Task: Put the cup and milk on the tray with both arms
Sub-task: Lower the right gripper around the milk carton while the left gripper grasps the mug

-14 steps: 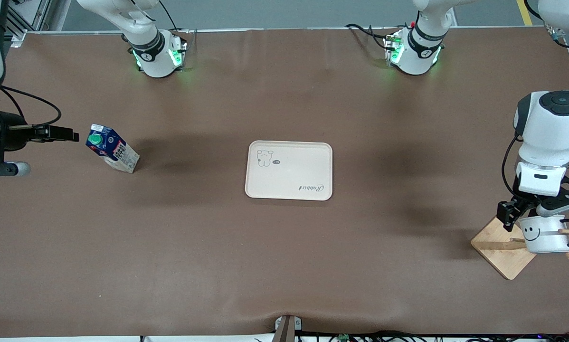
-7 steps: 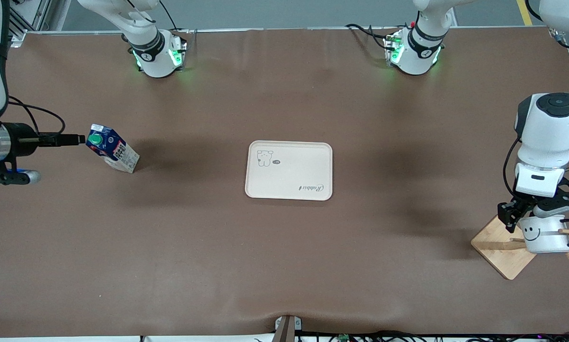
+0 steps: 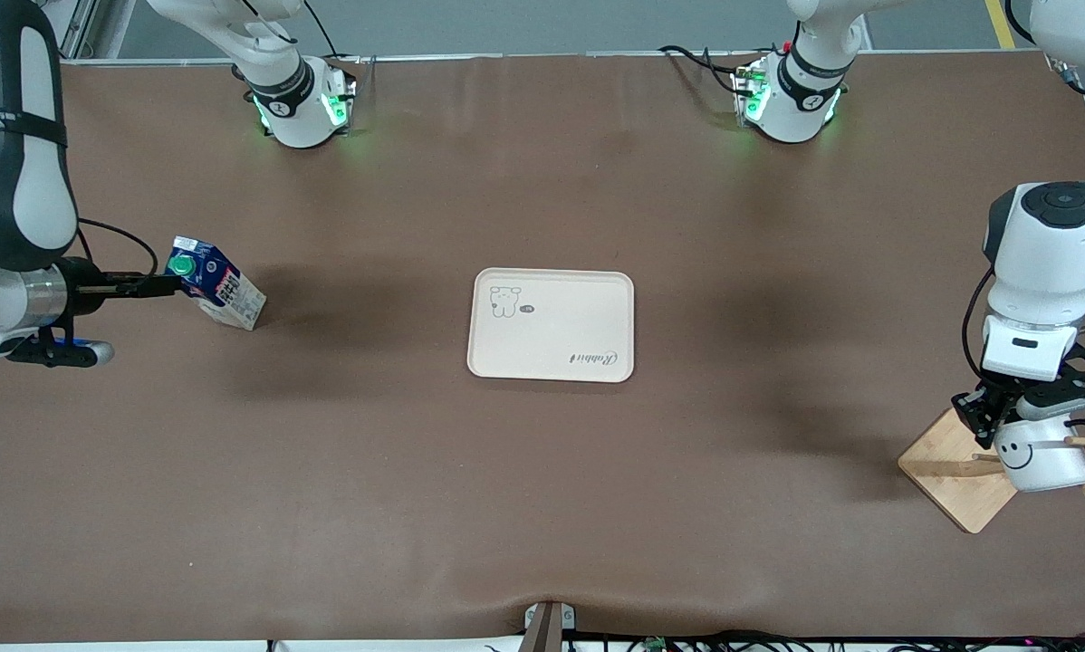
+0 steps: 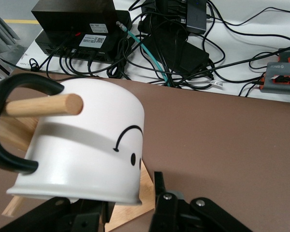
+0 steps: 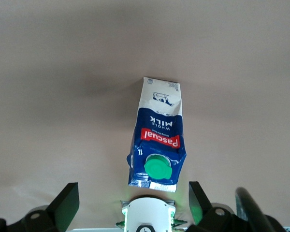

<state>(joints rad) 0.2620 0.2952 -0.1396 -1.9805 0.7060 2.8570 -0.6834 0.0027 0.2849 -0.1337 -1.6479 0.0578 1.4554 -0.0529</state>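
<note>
Front view: right pincer (image 3: pixel 164 286) gapes wide beside the milk (image 3: pixel 215 294), gripping nothing. Left pincer (image 3: pixel 991 418) spread around the cup's (image 3: pixel 1042 453) rim on its wooden rack (image 3: pixel 950 475).

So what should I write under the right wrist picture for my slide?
Open right gripper lined up on the milk carton, green cap facing the camera, on the brown table.

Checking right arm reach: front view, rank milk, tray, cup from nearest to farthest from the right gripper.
1. Milk, at the right gripper, the right arm's end.
2. Tray, mid-table.
3. Cup, on the wooden rack, the left arm's end.
</note>
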